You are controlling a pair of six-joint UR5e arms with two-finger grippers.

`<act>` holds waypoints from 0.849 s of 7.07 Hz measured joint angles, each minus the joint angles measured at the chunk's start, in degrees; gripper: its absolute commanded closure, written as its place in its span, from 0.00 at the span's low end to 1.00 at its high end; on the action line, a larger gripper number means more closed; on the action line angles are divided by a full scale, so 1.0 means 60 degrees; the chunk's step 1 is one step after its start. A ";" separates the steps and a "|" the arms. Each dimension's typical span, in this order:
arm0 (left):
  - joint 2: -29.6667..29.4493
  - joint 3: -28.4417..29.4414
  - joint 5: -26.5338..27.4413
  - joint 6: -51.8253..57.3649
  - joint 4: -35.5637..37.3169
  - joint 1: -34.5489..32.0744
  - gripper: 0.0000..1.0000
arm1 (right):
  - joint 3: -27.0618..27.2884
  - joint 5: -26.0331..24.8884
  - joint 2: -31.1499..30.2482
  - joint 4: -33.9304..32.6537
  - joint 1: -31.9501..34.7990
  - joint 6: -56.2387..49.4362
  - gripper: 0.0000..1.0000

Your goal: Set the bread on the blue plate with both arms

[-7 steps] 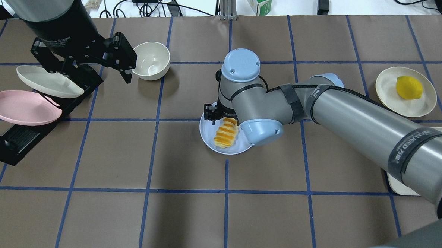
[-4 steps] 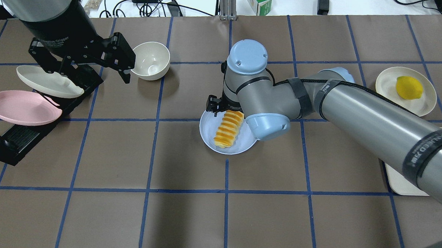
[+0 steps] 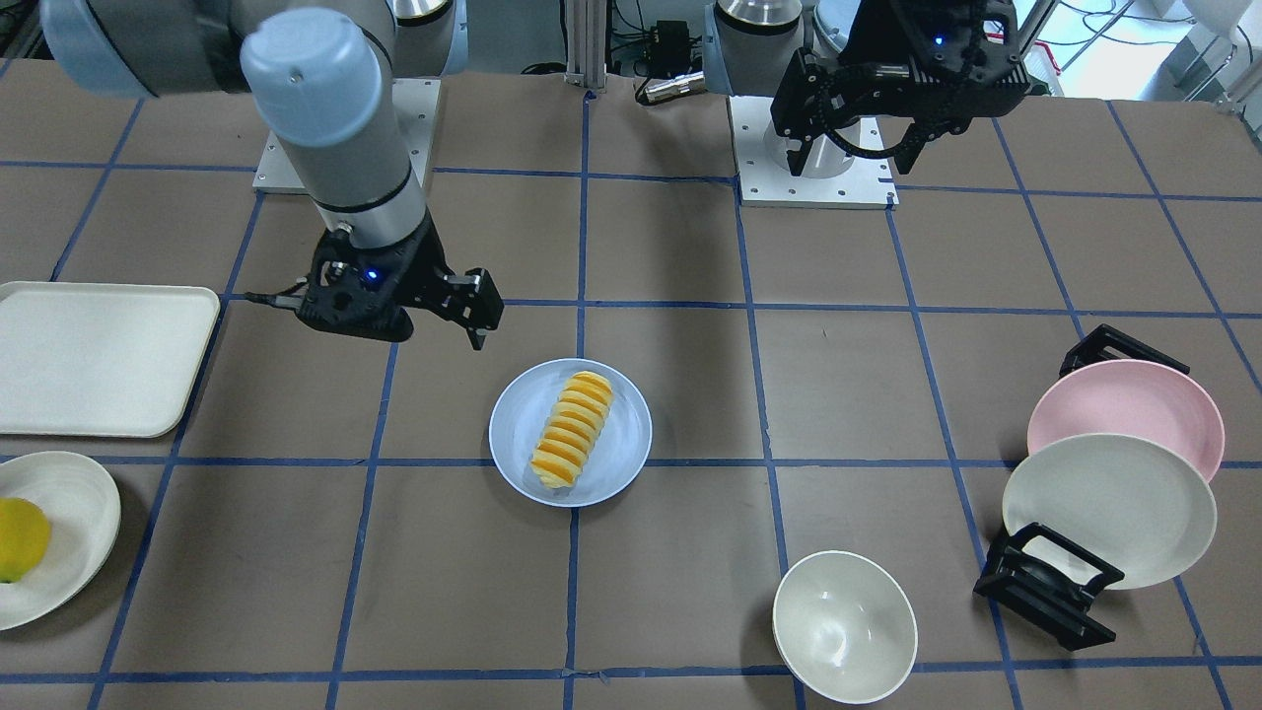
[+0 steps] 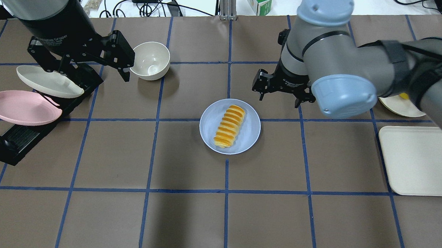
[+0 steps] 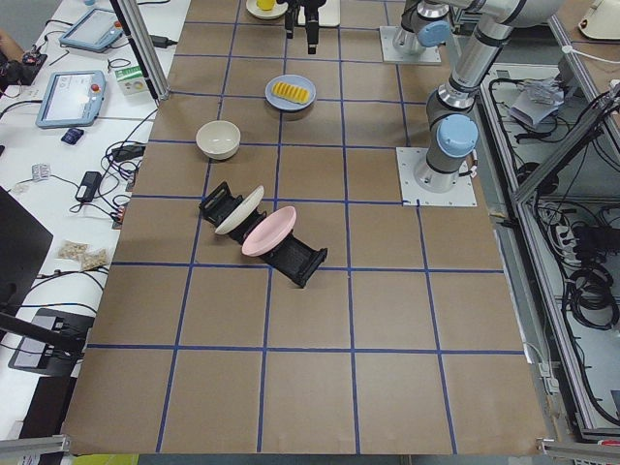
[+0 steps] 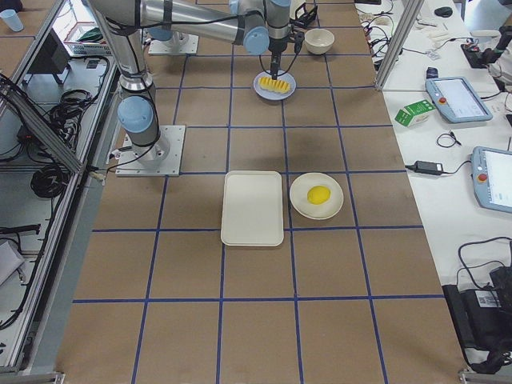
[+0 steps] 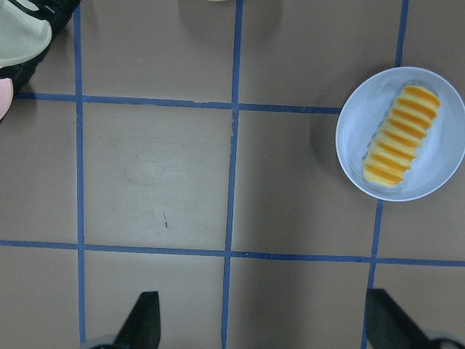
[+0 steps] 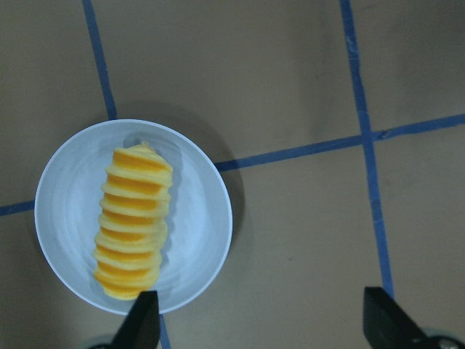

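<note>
The bread [image 4: 228, 126] lies lengthwise on the blue plate [image 4: 210, 120] at the table's middle, with nothing touching it. My right gripper [image 4: 280, 99] is open and empty, raised above the table behind and to the right of the plate. Its wrist view shows the bread [image 8: 131, 222] on the plate [image 8: 203, 218] at lower left. My left gripper [image 4: 87, 71] is open and empty, raised high at the left on my side of the table. Its wrist view shows the plate [image 7: 356, 145] and bread [image 7: 401, 145] at the right.
A white bowl [image 4: 151, 60] stands on the table. A black dish rack [image 4: 15, 141] holds a cream plate [image 4: 49, 81] and a pink plate [image 4: 22, 107]. A cream tray [image 4: 421, 160] lies at the right. A cream plate [image 3: 69, 532] holds a lemon [image 3: 20, 537].
My right gripper has left the bread, risen and drawn back to the right, away from the plate. The bread stays on the plate. The left arm has barely moved.
</note>
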 measured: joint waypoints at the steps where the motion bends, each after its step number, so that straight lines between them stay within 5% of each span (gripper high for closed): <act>1: 0.0016 0.0002 0.0015 0.0000 0.0000 0.0014 0.00 | -0.0209 -0.0021 -0.0574 0.0995 -0.0269 -0.0136 0.00; 4: -0.0003 -0.0031 0.0036 0.0013 0.0000 0.0015 0.00 | -0.1602 -0.0441 -0.1111 0.3682 -0.0908 -0.1217 0.00; 6: -0.0046 -0.0038 0.0035 0.0014 0.0000 0.0011 0.00 | -0.1824 -0.0609 -0.1145 0.4142 -0.0990 -0.1431 0.00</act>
